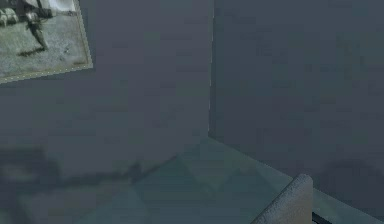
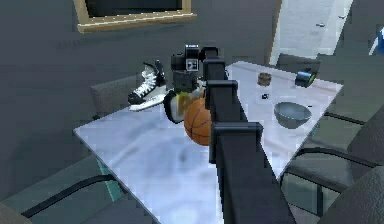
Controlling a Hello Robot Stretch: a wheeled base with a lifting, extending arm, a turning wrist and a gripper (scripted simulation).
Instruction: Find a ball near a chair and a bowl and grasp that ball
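Arm side view: pale marbled surface [image 2: 140, 150] runs from near left to far right, with grey chairs [image 2: 335, 172] around it. Orange ball [image 2: 198, 122] is mid-surface, just left of the arm [image 2: 245, 170]. Grey bowl [image 2: 292, 114] lies to its right, an ice skate [image 2: 150, 85] farther left. Pincer [image 2: 183, 98] is close by the ball; cannot tell its state or whether it holds anything. Framed picture [image 2: 135, 15] on the far wall.

Forward view: dark walls [image 1: 300, 70] meet at a corner. Wall picture [image 1: 40, 40] upper left, pale floor [image 1: 190, 185], chair back [image 1: 290, 205] near right.
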